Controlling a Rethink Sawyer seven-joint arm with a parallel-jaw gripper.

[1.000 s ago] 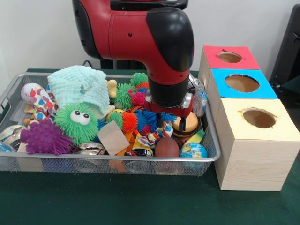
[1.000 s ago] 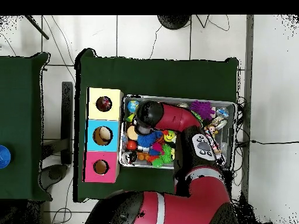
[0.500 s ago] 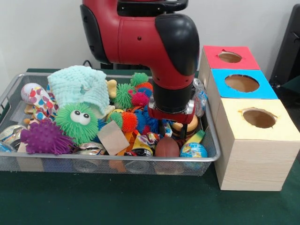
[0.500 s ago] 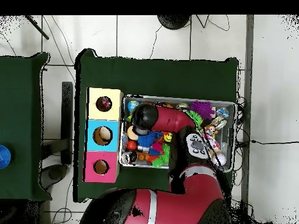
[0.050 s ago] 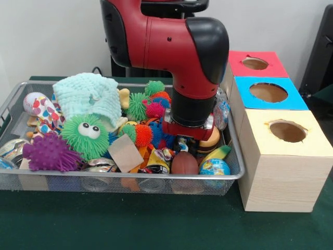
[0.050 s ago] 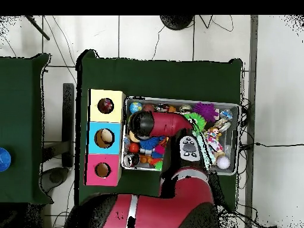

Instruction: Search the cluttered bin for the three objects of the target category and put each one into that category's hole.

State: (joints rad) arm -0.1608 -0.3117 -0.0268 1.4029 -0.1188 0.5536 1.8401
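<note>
The arm (image 5: pixel 171 47) reaches down into the wire bin (image 5: pixel 15 94), at the end nearest the boxes. The tool (image 5: pixel 183 143) sits low among the toys, just above a brown football (image 5: pixel 184 164) and just beside a burger-shaped toy (image 5: pixel 210 139). Its tips are buried in the clutter, so whether it is spread, closed or holding anything cannot be told.

The bin stands on the green desk (image 5: pixel 130 224) and is packed with toys. At the end far from the boxes lie a purple spiky ball (image 5: pixel 49 153), a green fuzzy ball with eyes (image 5: pixel 86 135) and a pale green knitted cloth (image 5: pixel 88 94). A tan card (image 5: pixel 126 152) leans near the middle. A small globe ball (image 5: pixel 214 166) rests against the front rim, just beside the football. Small spiky balls in green, orange and pink (image 5: pixel 148 99) lie behind the tool.

Three boxes stand in a row touching the bin's end: a yellow-topped box (image 5: pixel 286 133) nearest the camera, a blue-topped box (image 5: pixel 268 92) in the middle, and a red-topped box (image 5: pixel 255 63) farthest. Each has one round hole in its top.

In the overhead view the arm (image 6: pixel 160 124) covers the bin's box-side end; the tool is hidden beneath it. Which objects belong to the target category cannot be told.
</note>
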